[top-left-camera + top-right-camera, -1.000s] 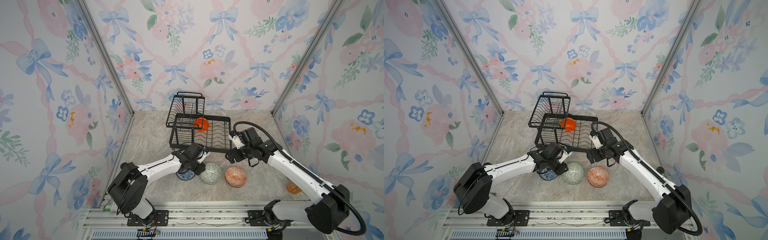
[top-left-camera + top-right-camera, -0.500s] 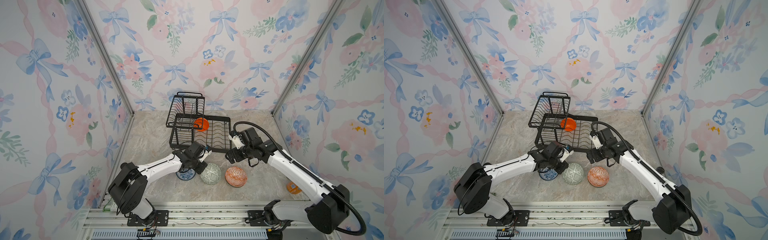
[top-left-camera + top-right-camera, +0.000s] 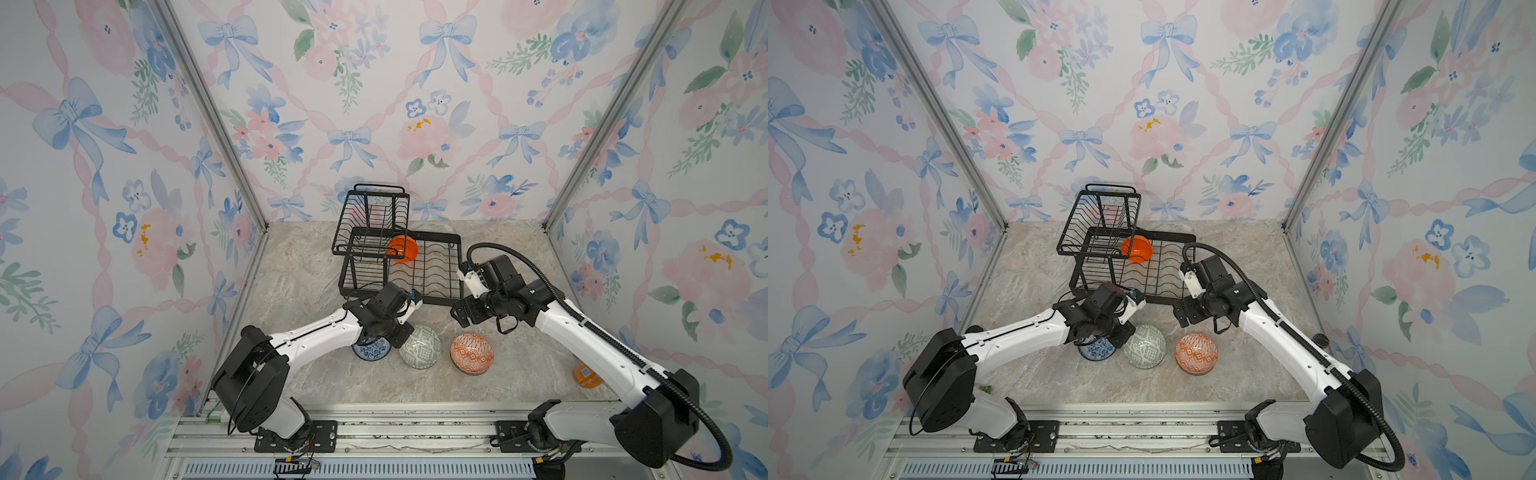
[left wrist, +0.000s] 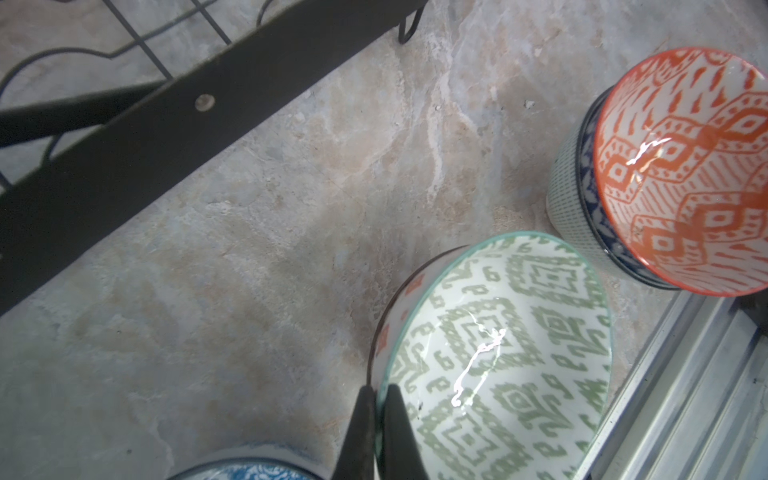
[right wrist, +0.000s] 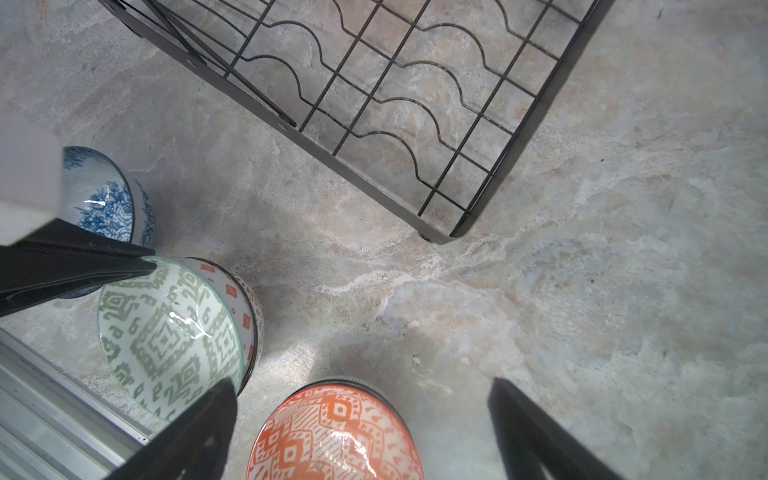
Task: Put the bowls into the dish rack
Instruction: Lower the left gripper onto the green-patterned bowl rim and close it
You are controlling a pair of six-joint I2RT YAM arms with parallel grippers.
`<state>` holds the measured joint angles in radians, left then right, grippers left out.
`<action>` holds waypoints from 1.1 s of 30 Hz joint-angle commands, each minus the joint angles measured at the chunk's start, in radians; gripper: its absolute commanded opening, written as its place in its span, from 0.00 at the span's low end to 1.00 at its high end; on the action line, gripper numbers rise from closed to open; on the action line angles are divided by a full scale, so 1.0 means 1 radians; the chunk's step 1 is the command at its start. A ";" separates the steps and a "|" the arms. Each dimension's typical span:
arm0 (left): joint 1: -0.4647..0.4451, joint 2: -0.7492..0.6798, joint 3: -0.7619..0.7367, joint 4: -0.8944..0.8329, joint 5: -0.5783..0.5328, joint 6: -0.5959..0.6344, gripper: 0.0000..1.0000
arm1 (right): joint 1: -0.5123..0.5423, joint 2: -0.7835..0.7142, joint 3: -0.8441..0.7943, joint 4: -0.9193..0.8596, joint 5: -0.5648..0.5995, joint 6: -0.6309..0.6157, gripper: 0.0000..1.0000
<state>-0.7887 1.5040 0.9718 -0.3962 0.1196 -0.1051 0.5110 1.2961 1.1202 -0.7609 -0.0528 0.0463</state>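
Green-patterned bowl (image 4: 498,353): glazed ceramic, judged stiff, slippery, chip-prone and fairly light, set on the counter (image 4: 249,249) near the dish rack (image 4: 124,137), thin rim pinched by the clenched left pincer (image 4: 379,392), right pincer (image 5: 361,386) held released near the orange-patterned bowl (image 5: 332,436).

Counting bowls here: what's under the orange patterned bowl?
The orange patterned bowl is nested in a pale bowl with a navy band. That bowl's inside is covered, so more bowls there cannot be ruled out.
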 commanded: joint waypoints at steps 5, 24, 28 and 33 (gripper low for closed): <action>-0.015 -0.019 0.036 -0.035 -0.050 0.006 0.13 | -0.006 -0.011 -0.003 -0.017 -0.006 0.018 0.97; -0.015 0.040 0.038 -0.035 -0.060 0.002 0.55 | -0.005 -0.006 -0.004 -0.015 -0.009 0.014 0.97; -0.014 0.054 0.041 -0.035 -0.064 0.001 0.54 | -0.004 0.000 -0.003 -0.014 -0.010 0.013 0.97; -0.014 0.069 0.048 -0.035 -0.059 0.001 0.51 | -0.005 0.005 0.000 -0.015 -0.011 0.013 0.97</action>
<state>-0.7990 1.5578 0.9916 -0.4175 0.0666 -0.1055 0.5110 1.2961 1.1198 -0.7605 -0.0532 0.0498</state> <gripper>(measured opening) 0.514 0.967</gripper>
